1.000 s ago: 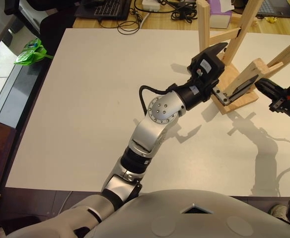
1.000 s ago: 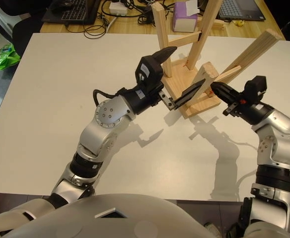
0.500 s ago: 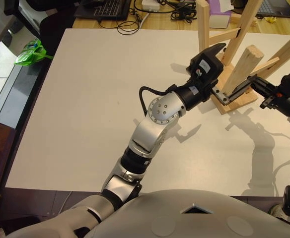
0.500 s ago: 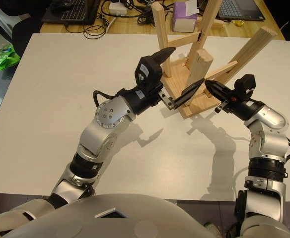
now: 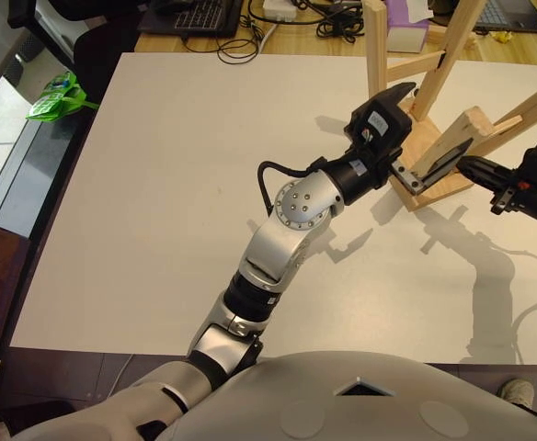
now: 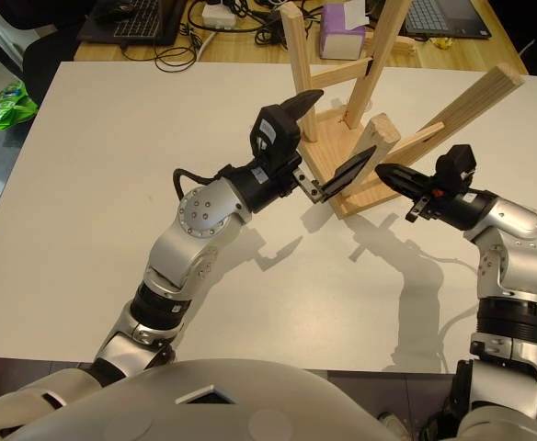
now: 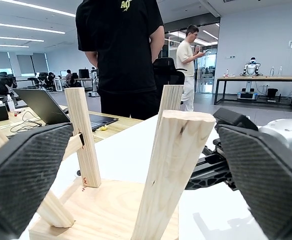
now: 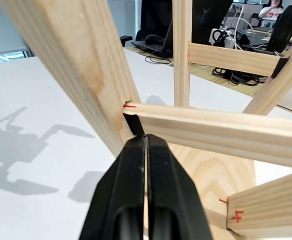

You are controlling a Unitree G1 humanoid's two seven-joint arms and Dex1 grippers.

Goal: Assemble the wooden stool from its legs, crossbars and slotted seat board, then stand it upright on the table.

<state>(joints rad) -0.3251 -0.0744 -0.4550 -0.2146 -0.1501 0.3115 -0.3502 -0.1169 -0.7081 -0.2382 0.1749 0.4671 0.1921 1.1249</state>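
1. The stool (image 6: 335,154) stands upside down at about 1 o'clock on the white bench (image 6: 112,184). Its seat board (image 5: 422,138) lies flat on the surface and the legs point upward.
2. Two far legs (image 6: 295,64) rise close to upright and are joined by a crossbar (image 6: 340,73). A near leg (image 6: 377,140) stands at the seat board's near edge. A fourth leg (image 6: 475,96) leans out toward 2 o'clock.
3. A second crossbar (image 8: 211,132) runs from the near leg toward the leaning one. Small red pen marks sit at the joints.
4. The left jaws reach the stool from its 8 o'clock side and are spread wide. Their two dark fingers (image 7: 21,170) flank the near leg with a gap on each side, gripping nothing.
5. The right jaws lie at the stool's 4 o'clock side, pointing toward 10 o'clock. Their fingers (image 8: 128,190) are pressed together with nothing between them.
6. The right jaws' tip sits just under the second crossbar, where it enters the near leg. Whether it touches the wood cannot be told.
7. Beyond the bench's 12 o'clock edge lie a keyboard (image 5: 199,14), cables (image 5: 241,46) and a purple box (image 6: 347,18). A green bag (image 5: 57,96) lies off the 10 o'clock corner.
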